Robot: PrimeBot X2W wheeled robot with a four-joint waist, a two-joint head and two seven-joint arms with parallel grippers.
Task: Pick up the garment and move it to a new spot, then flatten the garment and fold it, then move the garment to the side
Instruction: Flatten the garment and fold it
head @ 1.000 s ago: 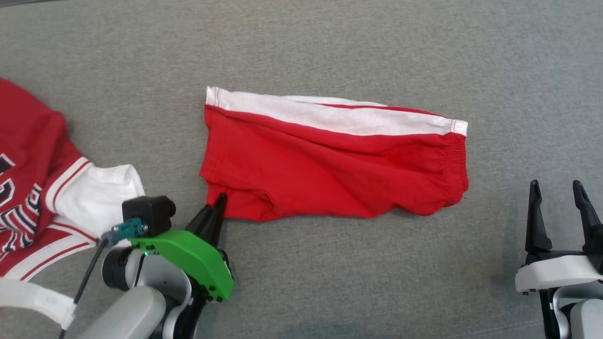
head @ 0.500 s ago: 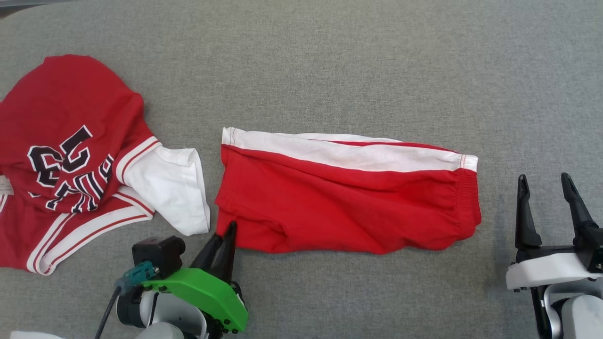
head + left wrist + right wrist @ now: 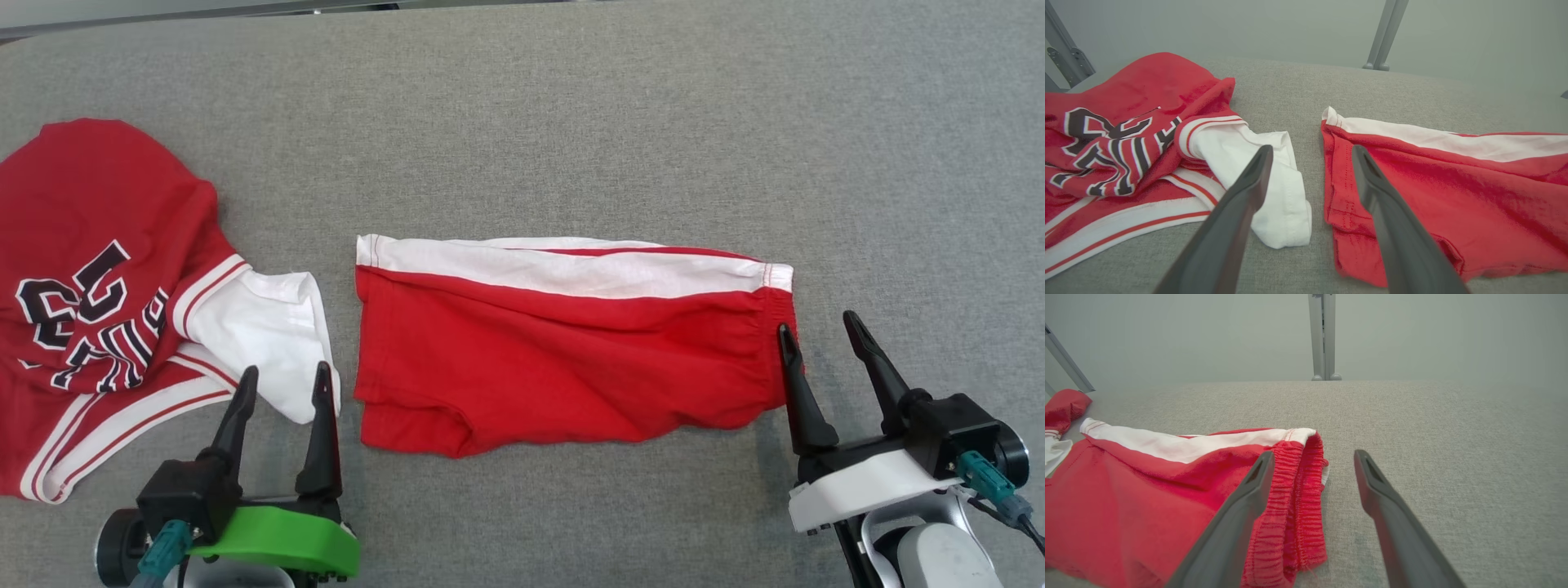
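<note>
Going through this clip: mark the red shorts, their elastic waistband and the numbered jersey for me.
red shorts [image 3: 555, 363], head view, middle of the red panel below the white stripe.
waistband [image 3: 1298, 506], right wrist view, gathered red elastic at the shorts' end.
jersey [image 3: 98, 188], head view, plain red cloth above the lettering.

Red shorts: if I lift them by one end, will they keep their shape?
Probably floppy: the red shorts lie flat with soft wrinkles, so lifted by one end they would likely drape. Likely light, as the cloth looks thin. The gathered waistband looks thicker, probably the surest pinch; pushing may bunch them on the grey fabric surface.
</note>
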